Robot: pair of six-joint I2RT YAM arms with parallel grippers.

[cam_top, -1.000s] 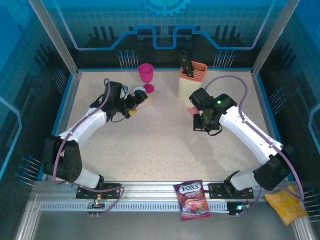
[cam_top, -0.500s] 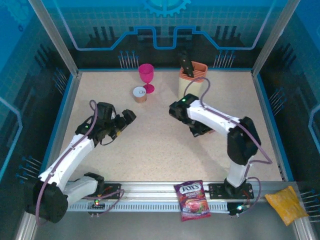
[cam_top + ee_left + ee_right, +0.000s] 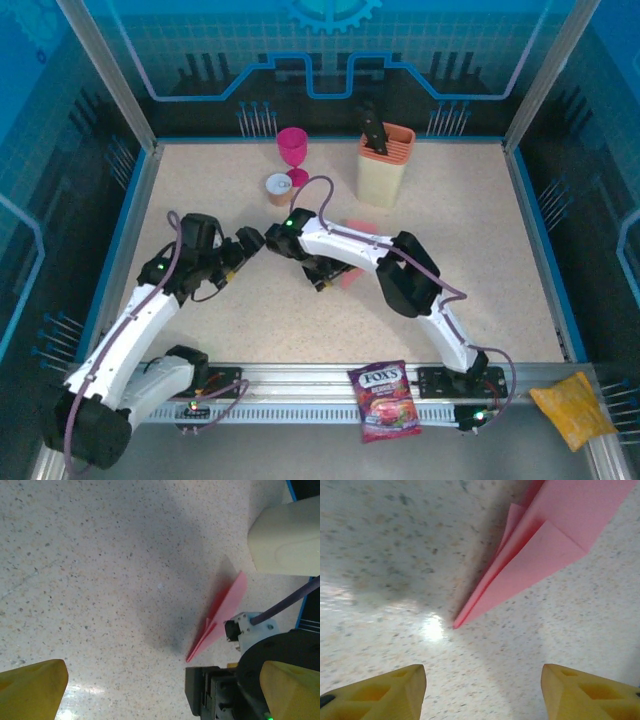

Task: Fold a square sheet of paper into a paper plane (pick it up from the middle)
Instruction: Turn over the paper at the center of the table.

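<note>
Salmon-pink paper plane lies flat on the speckled table near its middle, released, partly under the right arm.
Its long axis runs on a diagonal: in the right wrist view the plane points its nose down-left toward the gap of the right gripper, whose yellow fingers stand apart with nothing between them, clear of the paper. In the left wrist view the plane has its tail toward the cream knife block. The left gripper is spread wide and empty. A second ago the right arm was beside the knife block; it has since swung to mid-table. The left arm has drawn back from the magenta goblet, uncovering a small cup.
</note>
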